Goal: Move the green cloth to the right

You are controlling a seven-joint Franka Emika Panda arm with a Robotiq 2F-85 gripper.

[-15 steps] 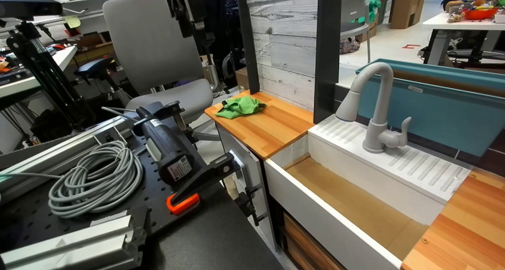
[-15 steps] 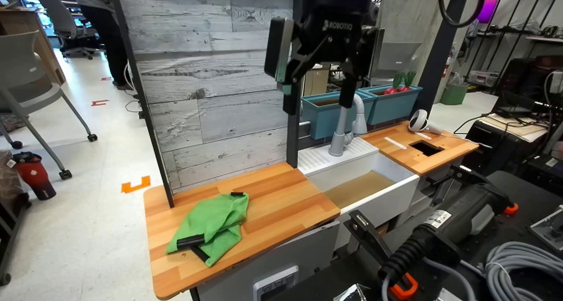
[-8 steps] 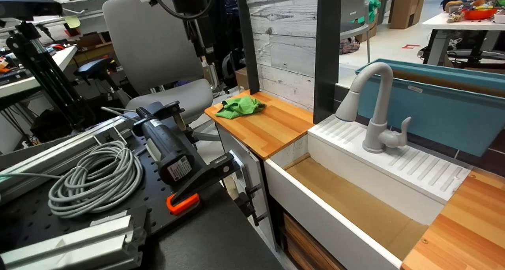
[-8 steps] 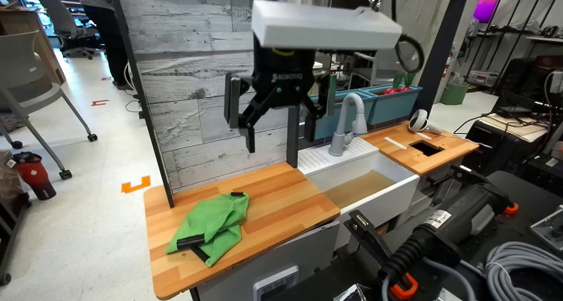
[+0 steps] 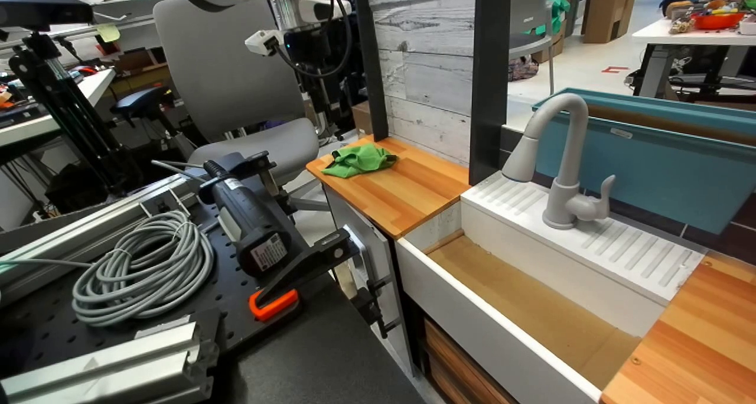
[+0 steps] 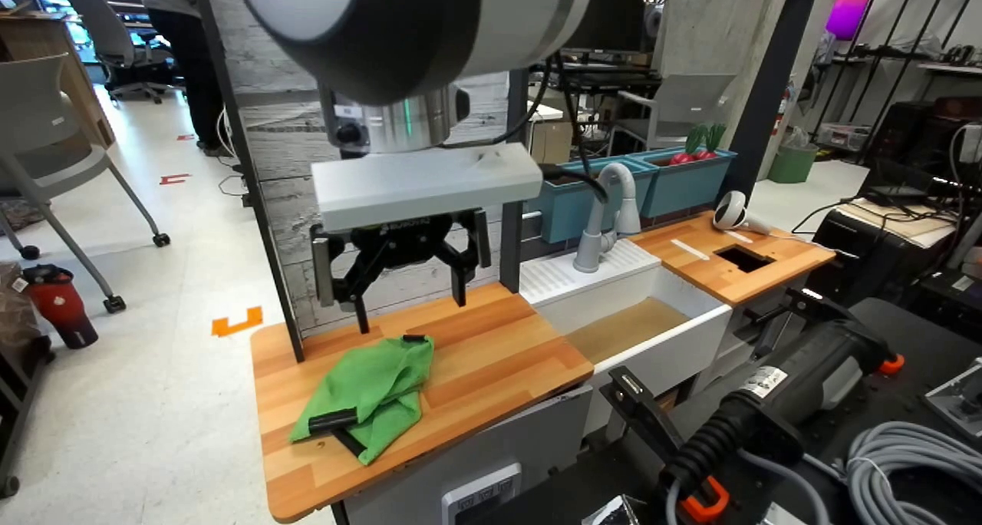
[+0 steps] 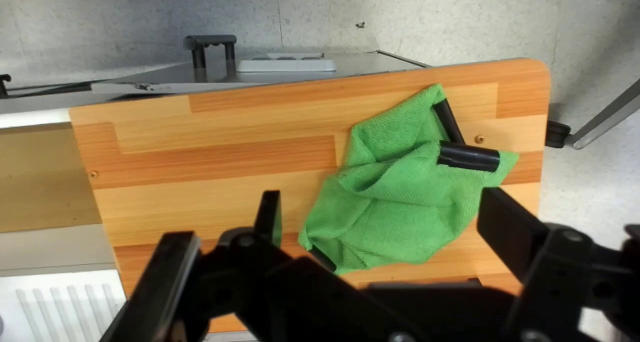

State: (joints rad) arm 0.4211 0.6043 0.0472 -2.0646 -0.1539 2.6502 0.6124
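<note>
Wrist view: your gripper (image 7: 381, 211) hangs above the wooden counter (image 7: 210, 202), spread wide and holding nothing, presumably so it can straddle the green cloth (image 7: 400, 207) before closing. The cloth lies rumpled on the counter, toward its rounded end; the raised folds should offer a pinch, and rightward likely means the counter's opposite end.

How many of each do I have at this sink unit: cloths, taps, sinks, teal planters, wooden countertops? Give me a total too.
Green cloth: 1
Grey tap: 1
White sink: 1
Teal planters: 2
Wooden countertops: 2
Total: 7
</note>
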